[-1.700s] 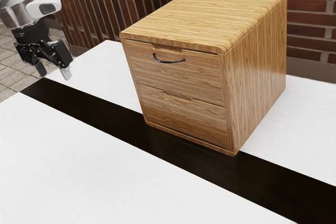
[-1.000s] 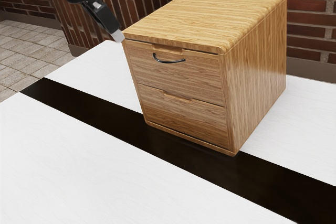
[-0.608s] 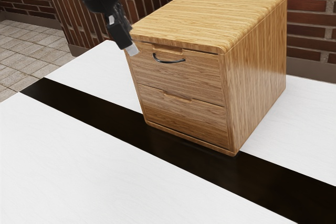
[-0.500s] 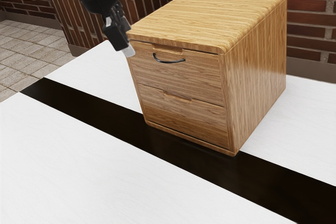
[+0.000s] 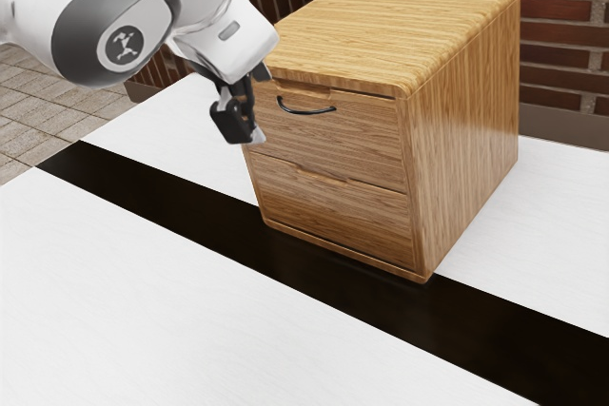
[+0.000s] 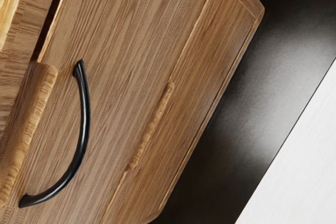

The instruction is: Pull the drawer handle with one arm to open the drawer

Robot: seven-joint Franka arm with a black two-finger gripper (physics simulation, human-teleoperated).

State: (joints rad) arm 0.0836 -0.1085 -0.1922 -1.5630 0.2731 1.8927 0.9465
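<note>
A wooden two-drawer cabinet [image 5: 400, 26] stands on the table. Its top drawer [image 5: 343, 140] carries a thin, curved black handle [image 5: 306, 107]. My gripper [image 5: 237, 130] hangs at the cabinet's front left corner, a short way to the exterior view's left of the handle and slightly lower. It is open and holds nothing. In the wrist view the handle [image 6: 73, 145] arcs across the top drawer's front [image 6: 121, 66], close ahead of my hand. Nothing touches it. The top drawer's front sits flush with the cabinet.
The lower drawer [image 5: 333, 202] has only a wooden lip [image 6: 152, 124] as a grip. The white table [image 5: 143, 330] has a broad black stripe [image 5: 143, 197] running under the cabinet's front. A brick wall [image 5: 561, 26] stands behind. My arm's large white link [image 5: 124, 35] hangs over the table's left.
My arm swung in from the exterior view's far left to the cabinet, then dropped from its top corner to the height of the upper drawer's front. The drawer has not moved.
</note>
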